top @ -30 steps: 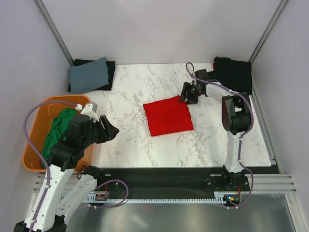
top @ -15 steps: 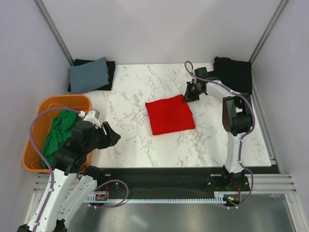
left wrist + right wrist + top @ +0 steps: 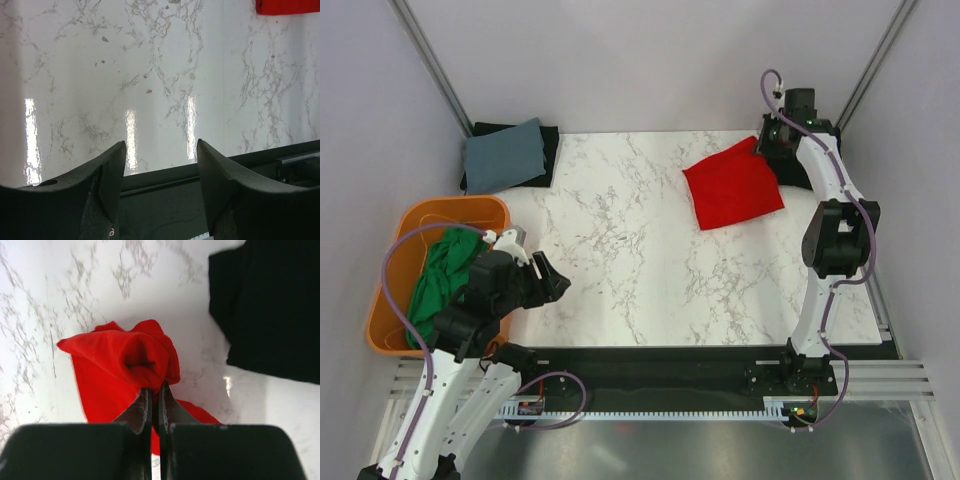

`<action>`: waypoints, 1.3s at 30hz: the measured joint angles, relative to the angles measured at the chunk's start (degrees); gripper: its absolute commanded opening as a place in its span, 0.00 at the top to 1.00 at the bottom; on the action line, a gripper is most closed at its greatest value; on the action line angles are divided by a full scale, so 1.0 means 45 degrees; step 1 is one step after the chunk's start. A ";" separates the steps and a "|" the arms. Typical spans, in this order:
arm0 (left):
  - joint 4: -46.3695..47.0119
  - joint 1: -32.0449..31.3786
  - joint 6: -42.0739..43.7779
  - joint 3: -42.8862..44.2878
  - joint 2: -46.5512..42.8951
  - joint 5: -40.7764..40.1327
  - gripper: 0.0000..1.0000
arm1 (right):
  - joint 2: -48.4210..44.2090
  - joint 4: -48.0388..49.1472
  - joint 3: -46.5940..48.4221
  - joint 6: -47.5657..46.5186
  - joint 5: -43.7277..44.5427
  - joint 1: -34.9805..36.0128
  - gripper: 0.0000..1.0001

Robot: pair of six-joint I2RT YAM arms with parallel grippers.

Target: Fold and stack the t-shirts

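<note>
On your marble table (image 3: pixel 620 270), an orange basket (image 3: pixel 455 206) at the left edge holds a green shirt (image 3: pixel 440 275). A grey-blue folded shirt (image 3: pixel 505 155) lies at upper left. At upper right, the red t-shirt (image 3: pixel 732 185) hangs just beside a black pile (image 3: pixel 270 310). Your right gripper (image 3: pixel 154 390) is pinched tight on its bunched corner. Your left gripper (image 3: pixel 160 155) hangs wide apart, holding nothing.

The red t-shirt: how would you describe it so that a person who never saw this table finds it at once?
Look at the far right corner of the white marble table, where the right gripper is shut. The folded red t-shirt hangs there, one corner pinched in that gripper, beside black clothing. It is the only red cloth in view.
</note>
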 measured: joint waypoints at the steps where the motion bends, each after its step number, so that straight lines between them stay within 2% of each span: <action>1: 0.0005 0.0000 -0.0005 -0.0015 -0.0005 0.0000 0.33 | 0.0015 -0.0287 0.0602 -0.0194 0.0112 -0.0117 1.00; 7: 0.0073 0.0019 -0.0068 -0.0049 0.0029 0.0034 0.30 | 0.0015 -0.0860 0.3541 -0.0947 0.0374 -0.0835 1.00; 16: 0.0083 0.0277 -0.0083 -0.0058 0.0078 0.0136 0.30 | 0.0024 -0.1447 0.5173 -0.1073 0.0083 -0.1768 1.00; 26: 0.0083 0.0359 -0.0083 -0.0058 0.0078 0.0146 0.30 | 0.0121 -0.1520 0.5921 -0.0665 -0.0243 -0.2152 1.00; 39: 0.0087 0.0413 -0.0083 -0.0058 0.0083 0.0185 0.30 | 0.1559 -0.0602 0.6047 0.0092 -0.0277 -0.2657 1.00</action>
